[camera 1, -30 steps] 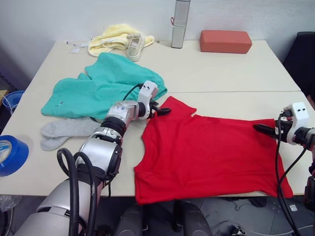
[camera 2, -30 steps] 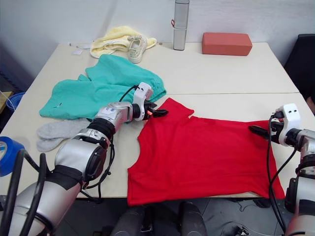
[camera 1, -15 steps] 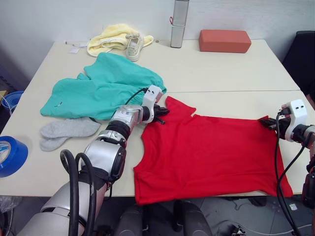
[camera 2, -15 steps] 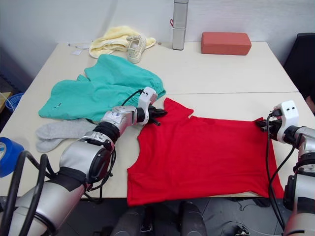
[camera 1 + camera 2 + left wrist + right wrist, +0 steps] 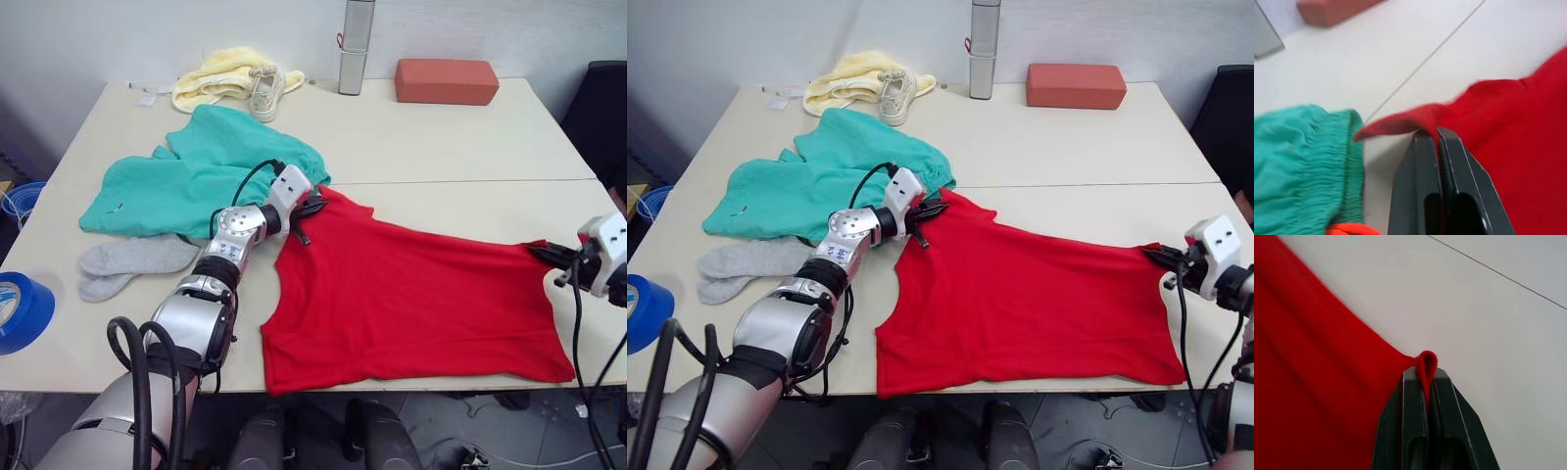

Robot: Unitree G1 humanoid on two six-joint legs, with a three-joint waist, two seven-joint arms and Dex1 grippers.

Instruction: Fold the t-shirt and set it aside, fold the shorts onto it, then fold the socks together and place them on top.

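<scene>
Two grippers pinch the t-shirt (image 5: 411, 294) | left gripper (image 5: 1437, 134) clamps sleeve at 10 o'clock | right gripper (image 5: 1425, 377) clamps hem at 3 o'clock | near hem overhangs table (image 5: 441, 137).

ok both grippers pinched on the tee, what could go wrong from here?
Left gripper and right gripper each hold only a thin edge of the t-shirt; a pull could slip it free. The left pinch sits right beside the shorts, so their waistband may drag along. The near hem overhangs the table edge.
</scene>
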